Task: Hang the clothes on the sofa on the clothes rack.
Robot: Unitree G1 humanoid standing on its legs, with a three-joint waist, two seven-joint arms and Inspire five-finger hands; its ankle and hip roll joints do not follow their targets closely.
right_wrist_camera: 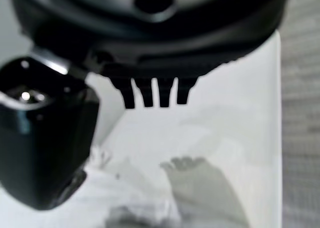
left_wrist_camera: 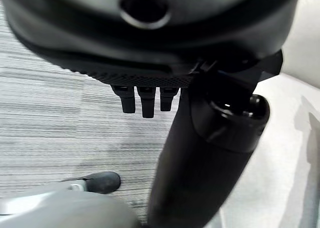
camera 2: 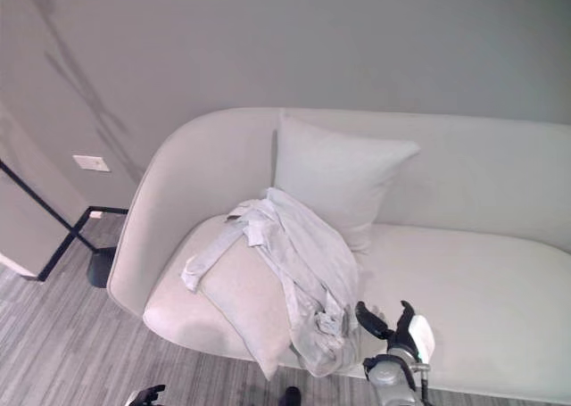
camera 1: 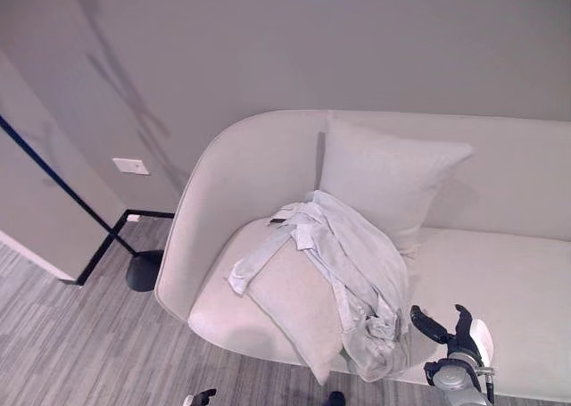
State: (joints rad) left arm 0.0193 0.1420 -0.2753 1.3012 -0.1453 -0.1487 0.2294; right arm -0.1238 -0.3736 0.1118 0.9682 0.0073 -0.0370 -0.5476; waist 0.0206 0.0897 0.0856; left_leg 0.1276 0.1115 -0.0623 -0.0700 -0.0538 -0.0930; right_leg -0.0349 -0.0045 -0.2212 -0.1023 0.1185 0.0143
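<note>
The pale grey garment (camera 1: 348, 272) lies crumpled on the light sofa (camera 1: 500, 281), draped over a cushion (camera 1: 299, 303) that lies flat on the seat at the sofa's left end. One sleeve trails off toward the sofa's left arm; the bulk of the cloth lies on the cushion and seat, its lower end reaching the seat's front edge. A second cushion (camera 1: 384, 178) stands against the sofa's backrest, just behind the garment.

The right hand (camera 1: 455, 335) is raised in front of the sofa, just right of the garment's lower end and not touching it. Its fingers (right_wrist_camera: 150, 95) are straight and spread apart, holding nothing; the right wrist view shows the garment and the sofa seat beyond them.

The left hand (left_wrist_camera: 145, 95) hangs low over the grey striped floor (camera 1: 71, 343) in front of the sofa, fingers straight, thumb apart, empty.

A black rack base (camera 1: 143, 270) with thin black bars stands on the floor beside the sofa's left end, against the wall.
</note>
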